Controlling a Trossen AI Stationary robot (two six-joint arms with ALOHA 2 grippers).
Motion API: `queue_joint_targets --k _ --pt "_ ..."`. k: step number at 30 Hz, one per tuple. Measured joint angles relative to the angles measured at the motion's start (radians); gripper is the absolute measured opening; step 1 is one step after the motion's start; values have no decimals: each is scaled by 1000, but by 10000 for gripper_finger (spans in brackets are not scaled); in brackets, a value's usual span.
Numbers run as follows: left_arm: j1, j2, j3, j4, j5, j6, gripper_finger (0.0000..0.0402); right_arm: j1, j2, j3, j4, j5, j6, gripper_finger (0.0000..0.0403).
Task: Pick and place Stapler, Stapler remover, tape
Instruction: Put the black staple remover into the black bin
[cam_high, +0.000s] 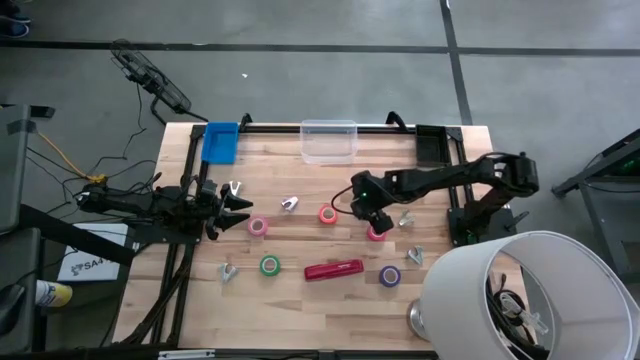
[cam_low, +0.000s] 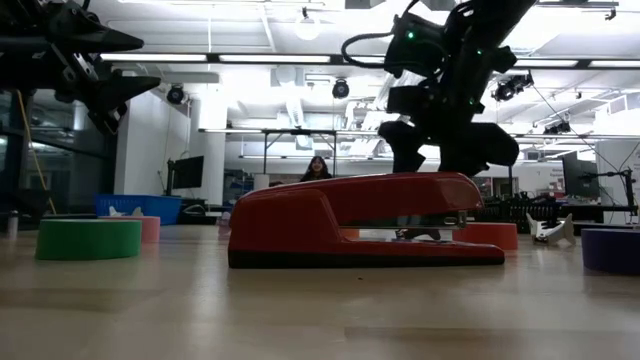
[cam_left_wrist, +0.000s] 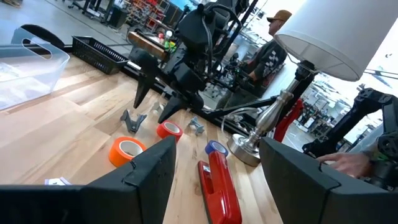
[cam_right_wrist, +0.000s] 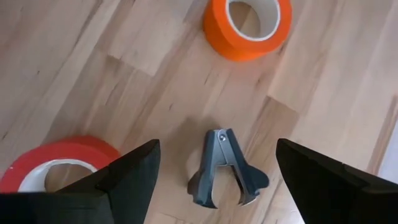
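I had the right gripper (cam_high: 377, 222) hovering with its fingers spread wide and nothing between them, above the middle of the table (cam_high: 300, 290). Its wrist camera looked straight down on a staple remover (cam_right_wrist: 225, 168) lying flat between the fingers, with a red tape roll (cam_right_wrist: 53, 166) close on one side and an orange roll (cam_right_wrist: 247, 25) a little farther off. I judged the step in hand to be the pick of a remover — the descent not yet begun.

The next move called for a straight drop and a close across the remover's narrow body, without nudging the red roll just beside it.

The left gripper (cam_high: 238, 210) waited over the left part of the table, fingers partly open and empty, near a pink roll (cam_high: 259, 227).

The stapler (cam_high: 333, 270) lay untouched toward the near edge, between a green roll (cam_high: 269, 265) and a purple roll (cam_high: 390, 275). The clear bin (cam_high: 329, 141) sat at the far edge with open wood before it — fair room for carrying. The lamp (cam_high: 520, 295) crowded the near right corner, so I'd have kept the right arm's swing away from it.
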Motion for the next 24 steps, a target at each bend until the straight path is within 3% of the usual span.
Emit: queue_joint_targets --k 12,24 --pt "0 0 0 0 0 0 229 -46 60 0 -2 36 -23 312" --pt "0 0 0 0 1 0 229 -58 119 0 -6 0 -26 312"
